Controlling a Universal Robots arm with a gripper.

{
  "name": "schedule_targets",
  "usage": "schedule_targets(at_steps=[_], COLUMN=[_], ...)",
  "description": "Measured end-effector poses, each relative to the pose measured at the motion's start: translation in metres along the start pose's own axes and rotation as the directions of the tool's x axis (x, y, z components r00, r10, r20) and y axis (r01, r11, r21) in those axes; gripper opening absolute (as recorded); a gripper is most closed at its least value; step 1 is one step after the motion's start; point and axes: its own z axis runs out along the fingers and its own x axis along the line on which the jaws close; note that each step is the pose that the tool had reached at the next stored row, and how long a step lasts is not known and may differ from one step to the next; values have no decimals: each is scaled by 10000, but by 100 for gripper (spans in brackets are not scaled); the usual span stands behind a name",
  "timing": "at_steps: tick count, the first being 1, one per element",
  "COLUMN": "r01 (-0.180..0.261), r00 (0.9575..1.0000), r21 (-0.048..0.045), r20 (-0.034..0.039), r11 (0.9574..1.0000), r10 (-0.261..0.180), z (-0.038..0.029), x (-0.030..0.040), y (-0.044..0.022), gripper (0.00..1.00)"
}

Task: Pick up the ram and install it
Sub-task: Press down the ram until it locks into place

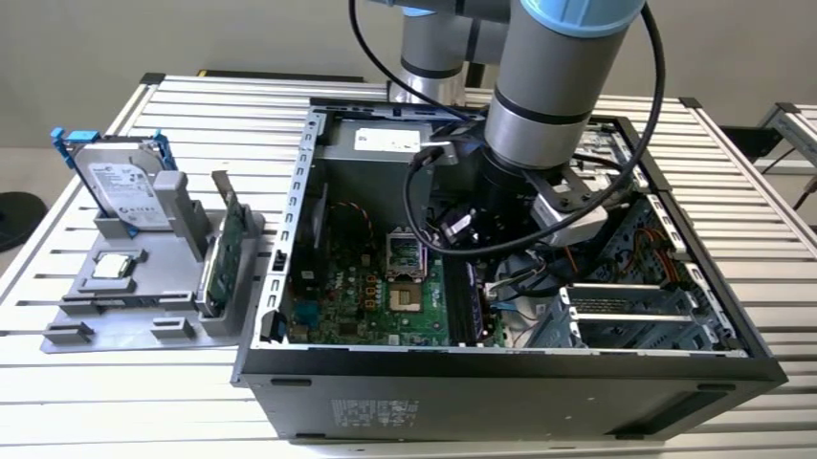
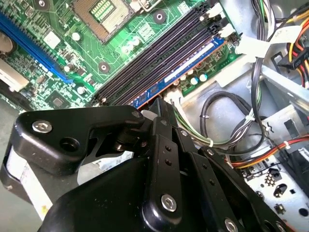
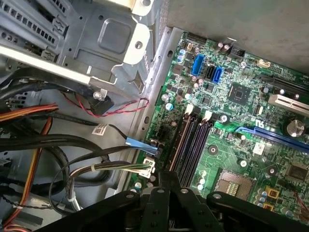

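Reaching down into the open computer case (image 1: pixel 511 368), the robot arm's claw (image 2: pixel 161 108) hangs directly over the memory slots (image 3: pixel 190 145) on the green motherboard (image 1: pixel 370 296). In the second wrist view, the ram (image 2: pixel 186 70), a dark blue stick with a pale label strip, lies along the slot nearest the case's cable side, its near end under the claw's tip. The fingers appear pressed together on that end, though the linkage hides the contact itself, so a firm pinch cannot be confirmed. The stick looks carried and lined up, perhaps partly seated; whether the slot's white latches have closed cannot be judged. Beyond the case, on the slatted worktop (image 1: pixel 128 382), a grey holder (image 1: pixel 121 287) keeps a silver hard drive (image 1: pixel 121 186) and an upright green card (image 1: pixel 224 258).
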Motion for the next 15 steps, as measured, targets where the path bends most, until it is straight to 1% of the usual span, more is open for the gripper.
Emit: schedule_targets(at_steps=[6,15], r01=[203,273], r00=[9998,9996], r21=[-1,1], r20=[-10,-13], r11=[9998,9996], r10=[-203,-273], z=[8,38], x=[0,0], y=[-1,-2], gripper=[0,0])
